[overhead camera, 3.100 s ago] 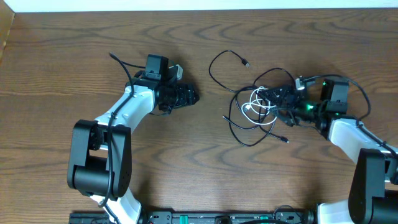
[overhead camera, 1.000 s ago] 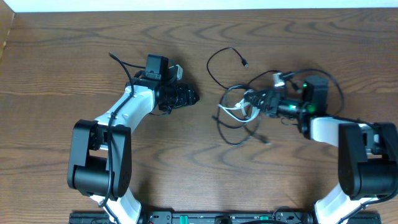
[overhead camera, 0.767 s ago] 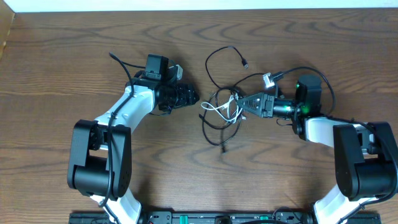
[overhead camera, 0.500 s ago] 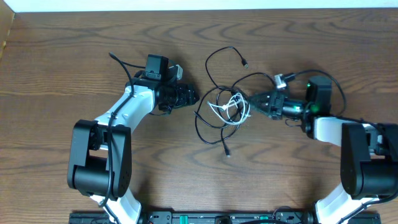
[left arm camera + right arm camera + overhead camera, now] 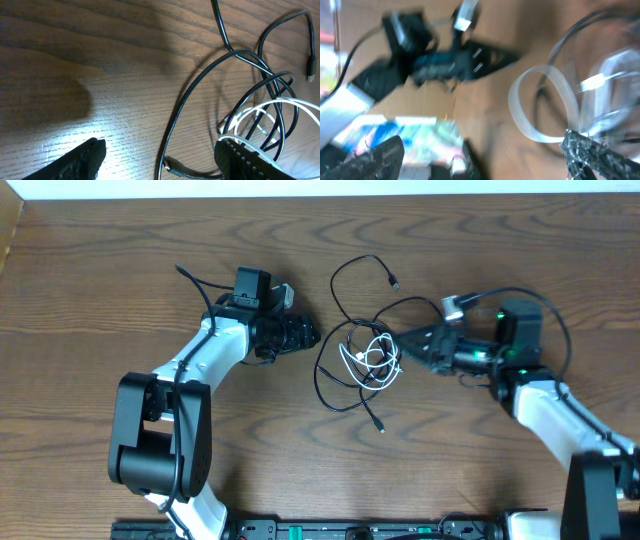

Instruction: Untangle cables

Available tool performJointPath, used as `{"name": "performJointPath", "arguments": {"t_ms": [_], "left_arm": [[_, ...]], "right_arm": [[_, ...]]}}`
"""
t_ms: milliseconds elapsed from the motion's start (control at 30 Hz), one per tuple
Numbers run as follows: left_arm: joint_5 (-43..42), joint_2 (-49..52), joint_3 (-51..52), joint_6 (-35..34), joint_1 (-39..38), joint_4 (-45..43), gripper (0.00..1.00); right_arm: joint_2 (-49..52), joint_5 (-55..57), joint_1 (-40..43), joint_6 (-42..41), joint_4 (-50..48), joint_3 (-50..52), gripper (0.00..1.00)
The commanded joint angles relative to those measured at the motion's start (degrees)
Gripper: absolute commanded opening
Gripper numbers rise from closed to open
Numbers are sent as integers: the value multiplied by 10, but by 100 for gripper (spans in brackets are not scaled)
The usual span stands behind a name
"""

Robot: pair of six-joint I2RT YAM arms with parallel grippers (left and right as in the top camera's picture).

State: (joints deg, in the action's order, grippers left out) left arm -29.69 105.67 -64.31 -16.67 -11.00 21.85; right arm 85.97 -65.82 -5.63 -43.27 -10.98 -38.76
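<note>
While the right wrist view is badly smeared, we read the rest cleanly. Our landmark is the cable tangle (image 5: 365,360), lying on the desk (image 5: 100,260) between the two arms. It is several black cables looped over each other, with one white cable (image 5: 378,358) coiled in its middle. One black strand arcs out of the tangle's far side and ends in a small plug (image 5: 395,283). Another trails out of the near side to a second plug (image 5: 381,427).

We see the left pincer (image 5: 312,335) just left of the tangle, low over the desk and pointing at it. Its wrist view shows both fingers (image 5: 82,160) wide apart, so it is open and gripping nothing. A black loop (image 5: 200,80) of the tangle runs across the wood ahead of them. One cable end (image 5: 175,165) lies between the fingers and runs toward one of them; we cannot tell if it touches.

We see the right pincer (image 5: 408,345) at the tangle's right edge, tip aimed into it. From overhead we cannot tell whether it touches a strand. Its wrist view shows the fingers (image 5: 600,157) spread wide, so it is open. A white loop (image 5: 540,105) sits just ahead of one finger, with nothing visibly pinched. The left arm (image 5: 445,57) shows beyond the tangle there, blurred.
</note>
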Motion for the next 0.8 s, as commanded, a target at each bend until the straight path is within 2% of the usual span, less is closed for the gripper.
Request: {"name": "performJointPath", "arguments": {"t_ms": [0,167,333,467,767], "left_arm": [[-3,8,-4,5,3,-1,75],[-3,8,-4,6,3,2,75],[-3,8,-4,5,3,3,75],[-3,8,-4,5,3,3,75],[-3,8,-4,5,3,1,75]], "right_arm": [[-20,1,-47,-41,20,-2,99],[-20,101,-96,-79,120,-1,99],[-20,219,-134,-112,111,6,99],[-14,278,-137,-129,87,6,99],[77,260,-147,-172,-68,6,99]]}}
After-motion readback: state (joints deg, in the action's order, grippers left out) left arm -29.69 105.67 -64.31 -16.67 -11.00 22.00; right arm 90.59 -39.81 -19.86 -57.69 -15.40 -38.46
